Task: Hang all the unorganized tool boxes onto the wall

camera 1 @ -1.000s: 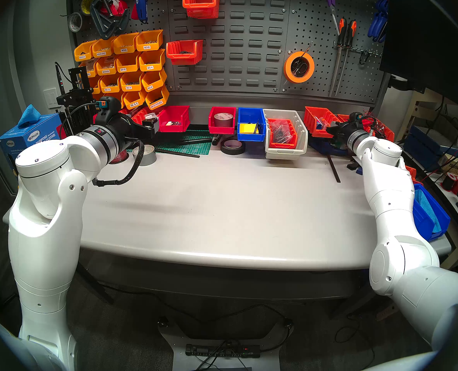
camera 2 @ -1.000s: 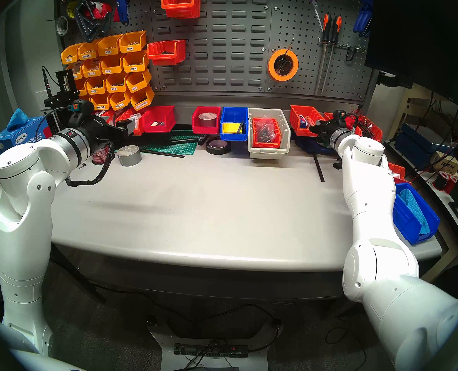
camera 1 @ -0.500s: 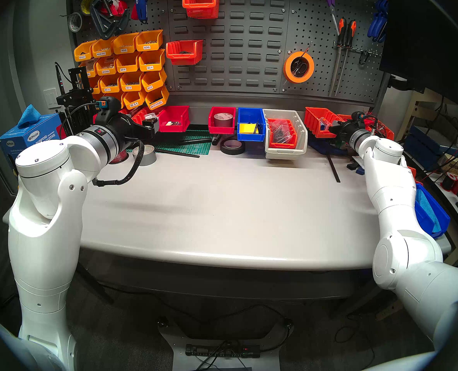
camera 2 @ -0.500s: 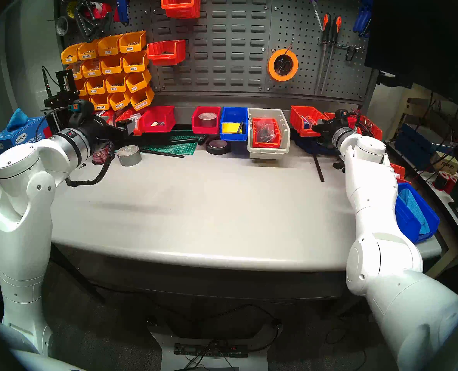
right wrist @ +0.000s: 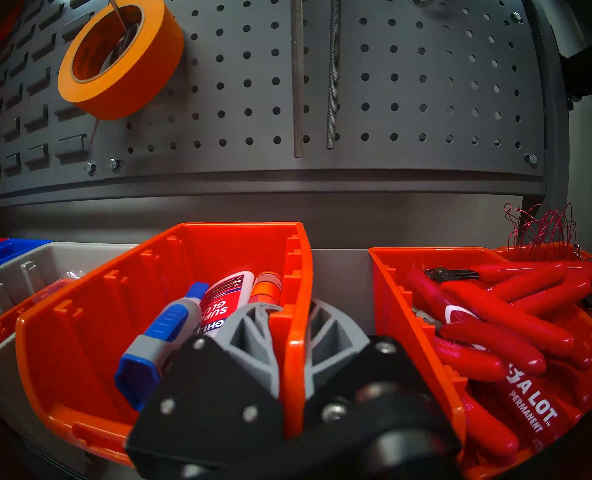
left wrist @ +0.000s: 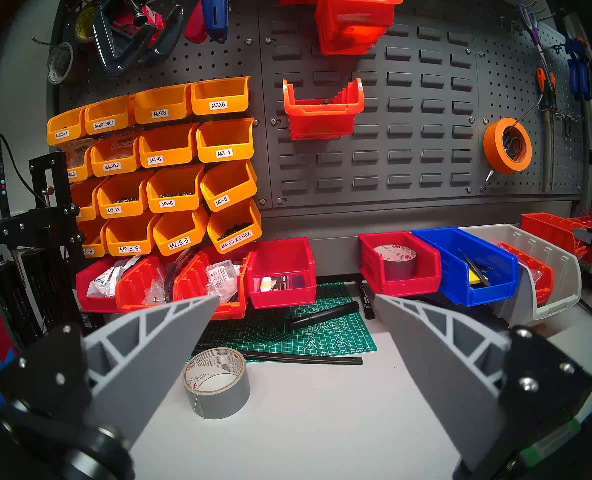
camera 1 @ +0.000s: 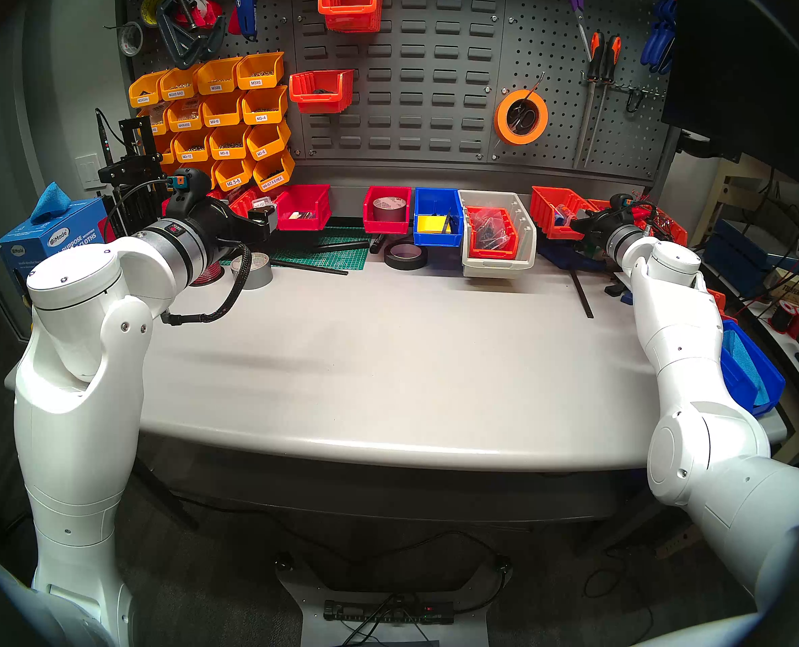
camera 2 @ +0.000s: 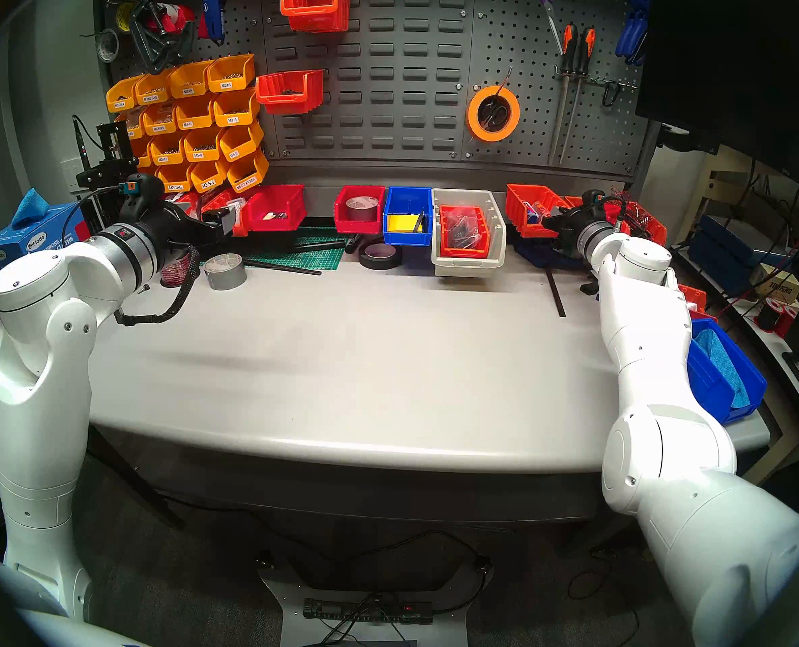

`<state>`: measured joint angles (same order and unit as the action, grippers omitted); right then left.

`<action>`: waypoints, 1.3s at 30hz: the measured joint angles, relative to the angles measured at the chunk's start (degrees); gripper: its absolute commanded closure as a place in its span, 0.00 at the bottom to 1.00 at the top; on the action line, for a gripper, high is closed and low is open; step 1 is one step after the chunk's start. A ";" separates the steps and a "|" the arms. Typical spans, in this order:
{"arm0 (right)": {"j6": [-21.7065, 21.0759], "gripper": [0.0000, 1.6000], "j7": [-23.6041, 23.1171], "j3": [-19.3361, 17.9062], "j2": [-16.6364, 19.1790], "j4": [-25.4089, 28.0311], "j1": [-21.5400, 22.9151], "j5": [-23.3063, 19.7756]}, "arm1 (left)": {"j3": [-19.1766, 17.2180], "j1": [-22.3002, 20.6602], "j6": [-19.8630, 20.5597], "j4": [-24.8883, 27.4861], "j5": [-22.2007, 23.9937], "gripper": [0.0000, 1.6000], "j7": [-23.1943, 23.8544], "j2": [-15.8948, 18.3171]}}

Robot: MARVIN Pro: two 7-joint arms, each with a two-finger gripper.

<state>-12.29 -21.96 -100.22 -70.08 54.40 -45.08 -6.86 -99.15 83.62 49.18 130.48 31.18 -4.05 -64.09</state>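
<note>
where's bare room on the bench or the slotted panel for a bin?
Bench: the whole front and middle is bare, from the duct tape roll across to the black bar. The back edge is crowded with bins, from the red bin to the orange bin in the right claw. Slotted panel: free right of and below the hung orange bins.

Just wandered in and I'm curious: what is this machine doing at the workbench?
It is tidying storage bins onto the wall panel. The right pincer is shut on the side wall of an orange-red bin holding glue bottles, at the back of the bench. The left pincer hangs open above the bench, holding nothing. At least three orange-red bins already hang on the panel.
</note>
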 measured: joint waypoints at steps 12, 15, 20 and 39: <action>-2.99 1.00 3.81 -0.50 -2.36 3.98 -1.52 -0.98 | 0.03 0.02 -0.05 0.00 0.14 0.00 -0.09 0.08; -3.12 1.00 4.02 -0.50 -2.49 4.14 -1.59 -1.03 | 0.03 0.02 -0.05 0.00 0.15 0.00 -0.10 0.09; -4.02 1.00 5.55 -0.43 -3.69 5.33 -2.24 -1.43 | 0.04 0.03 -0.07 0.00 0.21 0.00 -0.14 0.13; -2.29 0.00 5.98 1.47 -4.64 5.24 -2.83 -0.78 | 0.10 0.06 -0.17 0.01 0.39 0.00 -0.36 0.26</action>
<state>-14.59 -15.97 -98.75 -74.72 59.64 -47.91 -7.63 -99.05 83.68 49.01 130.49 31.57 -4.41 -63.83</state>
